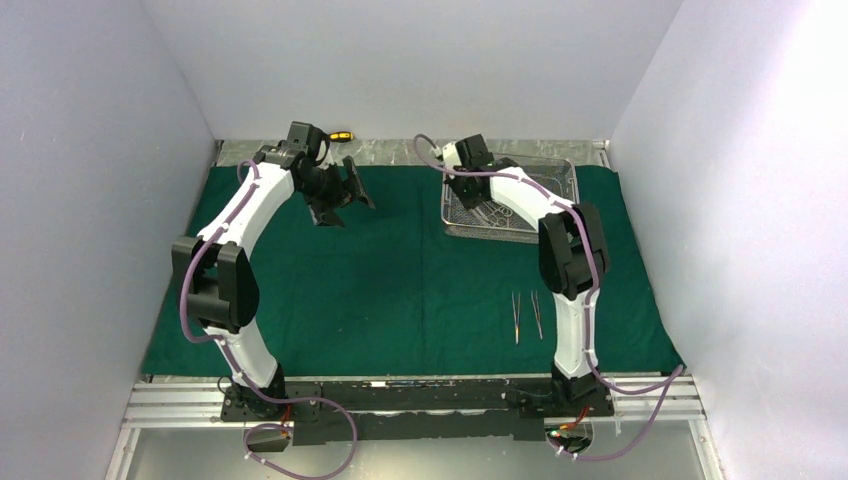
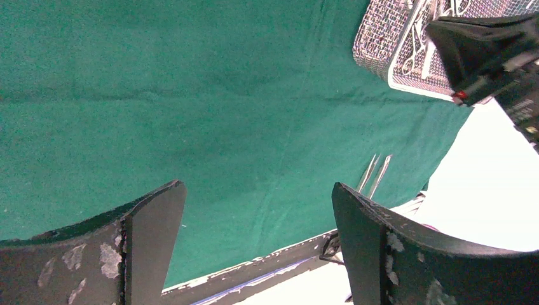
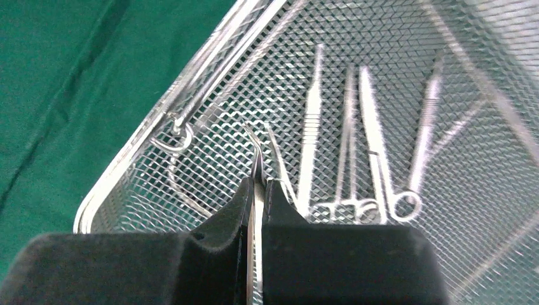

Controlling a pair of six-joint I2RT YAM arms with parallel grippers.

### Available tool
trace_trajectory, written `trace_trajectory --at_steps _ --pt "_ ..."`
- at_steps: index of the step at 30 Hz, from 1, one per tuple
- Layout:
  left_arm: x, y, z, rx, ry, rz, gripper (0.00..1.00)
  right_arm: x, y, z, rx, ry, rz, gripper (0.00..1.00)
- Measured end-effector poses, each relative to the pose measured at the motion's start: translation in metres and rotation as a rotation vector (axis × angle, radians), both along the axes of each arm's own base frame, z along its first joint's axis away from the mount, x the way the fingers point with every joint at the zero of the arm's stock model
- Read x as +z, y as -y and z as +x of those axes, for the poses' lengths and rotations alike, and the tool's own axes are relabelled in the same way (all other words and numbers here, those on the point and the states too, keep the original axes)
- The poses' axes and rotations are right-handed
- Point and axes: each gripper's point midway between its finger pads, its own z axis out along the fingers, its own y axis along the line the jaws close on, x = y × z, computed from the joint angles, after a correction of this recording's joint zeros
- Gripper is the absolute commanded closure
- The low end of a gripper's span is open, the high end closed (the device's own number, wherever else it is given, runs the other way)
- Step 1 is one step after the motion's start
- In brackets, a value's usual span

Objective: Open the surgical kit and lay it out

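Note:
The dark green cloth (image 1: pixel 400 280) lies spread flat over the table. The silver wire-mesh tray (image 1: pixel 565 166) stands on it at the back right. My right gripper (image 1: pixel 468 190) reaches down into the tray (image 3: pixel 127 166). In the right wrist view it (image 3: pixel 257 185) is shut on a slim steel instrument with a curved tip (image 3: pixel 255 145). Beside it in the tray lie a flat scalpel handle (image 3: pixel 311 133) and ring-handled clamps (image 3: pixel 375 149). Two tweezers (image 1: pixel 526 315) lie side by side on the cloth in front of the right arm. My left gripper (image 1: pixel 345 195) hovers open and empty over the back left of the cloth (image 2: pixel 257 197).
A yellow-and-black screwdriver (image 1: pixel 341 135) lies beyond the cloth's back edge behind the left arm. White walls close in the table on the left, back and right. The left wrist view also shows the tray (image 2: pixel 381 38) and the tweezers (image 2: pixel 375 171).

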Motion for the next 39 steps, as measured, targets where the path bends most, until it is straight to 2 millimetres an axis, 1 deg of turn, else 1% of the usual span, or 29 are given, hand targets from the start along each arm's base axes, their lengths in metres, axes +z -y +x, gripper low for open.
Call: trace_trajectory --at_steps 3,5,7,11,14,16,18,20,22,25,27,28,30,32,33,36,39 --pt "0.000 0.000 0.000 -0.004 0.003 0.002 0.09 0.026 0.008 0.005 -0.008 0.066 -0.024 1.00" --pt "0.001 -0.001 0.000 -0.004 0.006 0.001 0.09 0.040 0.014 0.008 -0.017 0.102 -0.043 1.00" --pt "0.002 -0.001 0.000 -0.003 0.008 0.001 0.09 0.048 0.018 0.011 -0.028 0.126 -0.063 1.00" --pt "0.006 -0.002 0.001 -0.008 0.026 0.000 0.09 0.054 0.024 0.014 -0.050 0.141 -0.088 1.00" --pt "0.011 -0.001 0.002 -0.020 0.052 -0.005 0.09 0.065 0.022 0.013 -0.065 0.142 -0.066 1.00" --pt "0.016 0.001 0.003 -0.035 0.074 -0.018 0.09 0.077 0.016 0.011 -0.070 0.146 -0.021 1.00" --pt "0.022 0.004 0.005 -0.053 0.103 -0.035 0.09 0.094 0.008 0.006 -0.071 0.152 0.049 1.00" --pt "0.031 0.008 0.006 -0.075 0.139 -0.059 0.09 0.115 -0.005 -0.003 -0.065 0.149 0.150 1.00" --pt "0.044 0.013 0.007 -0.099 0.184 -0.091 0.09 0.142 -0.021 -0.016 -0.046 0.146 0.281 1.00" --pt "0.068 0.021 0.006 -0.147 0.274 -0.151 0.09 0.180 -0.048 -0.041 -0.001 0.121 0.495 1.00" --pt "0.084 0.026 0.003 -0.178 0.337 -0.192 0.08 0.200 -0.067 -0.060 0.033 0.075 0.648 1.00" --pt "0.092 0.029 -0.001 -0.196 0.374 -0.215 0.08 0.207 -0.076 -0.070 0.049 0.042 0.724 1.00" --pt "0.105 0.032 -0.008 -0.224 0.434 -0.251 0.08 0.212 -0.092 -0.089 0.072 -0.037 0.851 1.00" --pt "0.118 0.035 -0.015 -0.249 0.495 -0.282 0.08 0.208 -0.106 -0.107 0.079 -0.135 0.944 1.00" --pt "0.123 0.036 -0.019 -0.260 0.521 -0.296 0.08 0.202 -0.113 -0.116 0.074 -0.192 0.982 1.00" --pt "0.142 0.041 -0.030 -0.296 0.601 -0.352 0.08 0.193 -0.128 -0.136 0.062 -0.316 1.048 1.00" --pt "0.152 0.048 -0.042 -0.340 0.656 -0.417 0.08 0.198 -0.144 -0.153 0.075 -0.394 1.102 1.00"
